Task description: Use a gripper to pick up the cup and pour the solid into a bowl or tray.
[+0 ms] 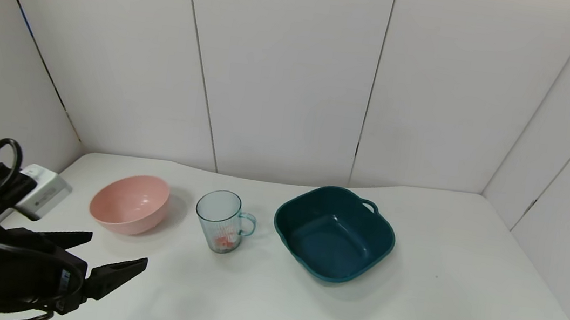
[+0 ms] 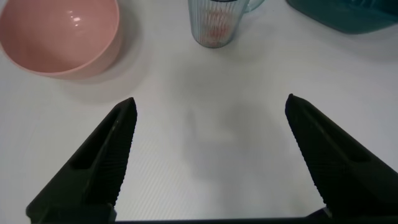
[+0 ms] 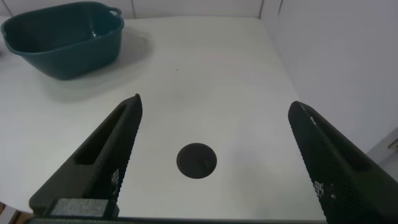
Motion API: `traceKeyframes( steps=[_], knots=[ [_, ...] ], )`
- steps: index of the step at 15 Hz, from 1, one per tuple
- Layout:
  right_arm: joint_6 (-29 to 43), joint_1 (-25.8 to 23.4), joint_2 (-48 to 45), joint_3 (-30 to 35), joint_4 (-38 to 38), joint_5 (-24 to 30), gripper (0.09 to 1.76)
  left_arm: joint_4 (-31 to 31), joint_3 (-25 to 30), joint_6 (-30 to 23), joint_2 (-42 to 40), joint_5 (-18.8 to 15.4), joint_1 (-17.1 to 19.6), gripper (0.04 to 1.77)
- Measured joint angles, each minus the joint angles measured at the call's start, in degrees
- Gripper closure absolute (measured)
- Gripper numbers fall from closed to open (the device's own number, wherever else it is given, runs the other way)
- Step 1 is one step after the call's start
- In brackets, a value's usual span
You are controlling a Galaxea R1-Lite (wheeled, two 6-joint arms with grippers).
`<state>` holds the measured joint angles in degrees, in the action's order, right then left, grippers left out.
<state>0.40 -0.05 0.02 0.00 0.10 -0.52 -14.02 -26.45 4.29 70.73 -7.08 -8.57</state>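
The pale-blue ribbed cup (image 1: pixel 221 222) stands upright at the table's middle, its handle toward the teal basin (image 1: pixel 335 232). Orange-red and white pieces of the solid (image 1: pixel 223 241) lie in its bottom. My left gripper (image 1: pixel 116 253) is open and empty at the front left, above the table and well short of the cup. In the left wrist view the cup (image 2: pixel 214 23) shows beyond the gap between the open left gripper (image 2: pixel 210 107) fingers. My right gripper (image 3: pixel 214 102) is open and empty over bare table right of the basin (image 3: pixel 62 37); it is out of the head view.
A round pink bowl (image 1: pixel 130 203) sits left of the cup, also in the left wrist view (image 2: pixel 59 34). A dark round hole (image 3: pixel 196 160) is in the tabletop under the right gripper. White panel walls enclose the table at the back and both sides.
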Motion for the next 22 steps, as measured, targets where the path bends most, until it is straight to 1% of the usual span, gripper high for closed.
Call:
traceKeyframes(
  steps=[6, 10, 12, 18, 22],
  knots=[
    [0.0, 0.0, 0.0, 0.0, 0.1, 0.0, 0.14, -15.7, 2.6, 0.4, 15.2, 0.4, -3.2, 0.09],
    [0.0, 0.0, 0.0, 0.0, 0.3, 0.0, 0.14, -33.1, 6.1, 0.1, 25.4, 0.7, -5.1, 0.09],
    [0.0, 0.0, 0.0, 0.0, 0.4, 0.0, 0.14, -40.6, 7.4, -0.4, 30.2, 0.9, -5.5, 0.09],
    [0.0, 0.0, 0.0, -0.1, 0.3, 0.0, 0.14, -61.5, 10.5, -4.3, 41.9, 1.0, -6.2, 0.09],
    [0.0, 0.0, 0.0, -0.1, 0.4, 0.0, 0.14, -74.0, 11.9, -4.9, 48.2, 1.4, -6.4, 0.09]
  ],
)
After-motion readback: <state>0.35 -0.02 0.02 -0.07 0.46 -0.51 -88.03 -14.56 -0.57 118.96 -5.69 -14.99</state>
